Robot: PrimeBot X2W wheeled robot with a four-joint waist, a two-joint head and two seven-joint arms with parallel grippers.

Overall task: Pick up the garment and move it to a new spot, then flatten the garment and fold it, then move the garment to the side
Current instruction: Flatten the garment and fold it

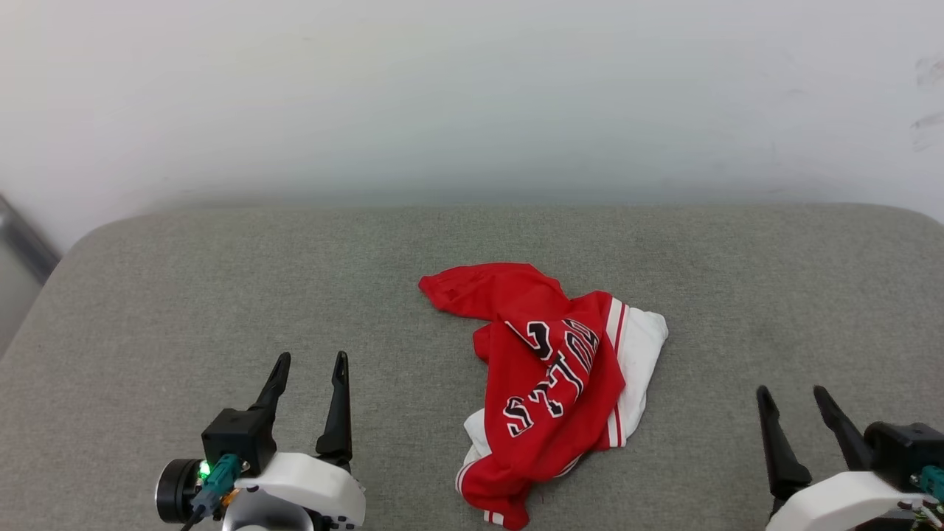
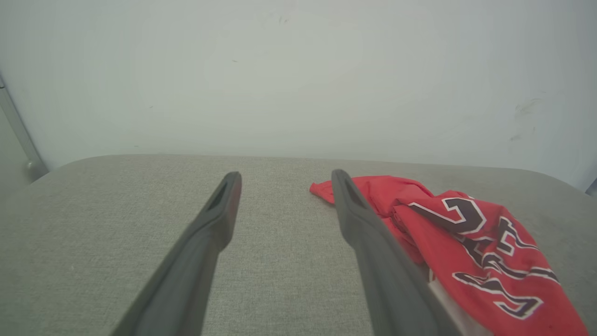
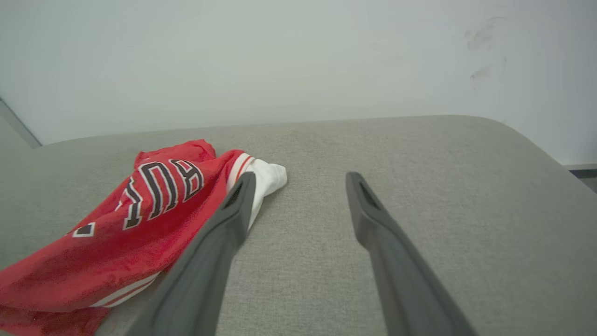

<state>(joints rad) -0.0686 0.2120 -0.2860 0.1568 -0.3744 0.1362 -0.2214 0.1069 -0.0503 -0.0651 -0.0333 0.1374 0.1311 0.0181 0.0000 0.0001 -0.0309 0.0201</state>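
Note:
The garment is a red shirt with white sleeves and black white-outlined lettering, lying crumpled in a heap near the middle of the grey padded surface. My left gripper stands open at the lower left, well clear of the cloth. At the lower right my right gripper is open too, a short way from the white sleeve. The left wrist view has the garment to the right of that gripper. In the right wrist view the garment lies left of the open gripper.
A pale wall rises straight behind the padded surface. The surface has rounded back corners, and a grey metal strip runs beside its far left corner. Bare fabric stretches on both sides of the heap.

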